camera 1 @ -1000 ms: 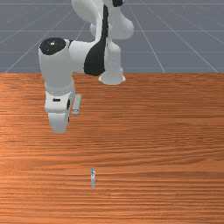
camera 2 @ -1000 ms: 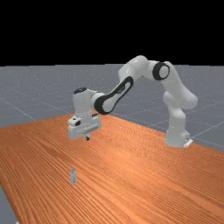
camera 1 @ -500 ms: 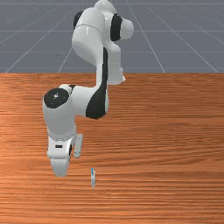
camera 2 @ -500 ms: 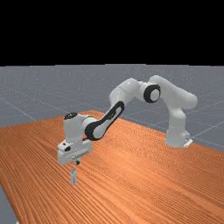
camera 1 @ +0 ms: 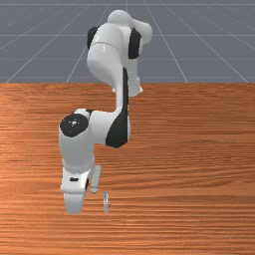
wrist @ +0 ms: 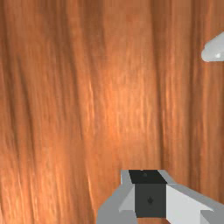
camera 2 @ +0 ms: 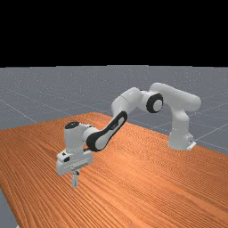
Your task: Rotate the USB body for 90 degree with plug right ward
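In the far view my gripper (camera 2: 77, 173) is low, its dark tip right by the upper end of the USB body (camera 2: 75, 180), apparently above the table. Seen from the front, the small pale USB body (camera 1: 106, 203) lies just to the front view's right of the hand, its bluish end toward the arm's base. The wrist view has the gripper (wrist: 150, 192) with its fingers together in one dark-centred wedge, nothing visible held. A pale rounded end of the USB body (wrist: 213, 51) shows there, apart from the fingers.
The orange-brown table (camera 1: 184, 169) stretches under the arm and to the front view's right. At the table's back stands the arm's base (camera 2: 180, 141). A pale bar-shaped camera (camera 1: 96, 179) is mounted on the hand, near the USB body in the front view.
My hand has come forward from the base and down toward the table, then shifted a little to the front view's right, nearer the USB body. The USB body has not moved.
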Tool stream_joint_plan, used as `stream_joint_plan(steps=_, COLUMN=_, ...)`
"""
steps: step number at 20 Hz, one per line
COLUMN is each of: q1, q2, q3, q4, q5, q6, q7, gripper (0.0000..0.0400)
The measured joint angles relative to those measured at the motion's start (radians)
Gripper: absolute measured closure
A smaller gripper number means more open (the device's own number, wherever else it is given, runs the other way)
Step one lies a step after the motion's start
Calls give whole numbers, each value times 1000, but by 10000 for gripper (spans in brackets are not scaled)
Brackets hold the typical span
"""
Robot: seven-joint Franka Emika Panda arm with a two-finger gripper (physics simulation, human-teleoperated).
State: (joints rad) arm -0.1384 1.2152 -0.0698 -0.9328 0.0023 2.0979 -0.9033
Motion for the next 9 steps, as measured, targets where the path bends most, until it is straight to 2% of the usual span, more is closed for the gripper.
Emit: stream_joint_plan(steps=9, q1=59, q2=-36, q3=4, q4=-66, q5=-1, q6=27, q7=63, gripper=400)
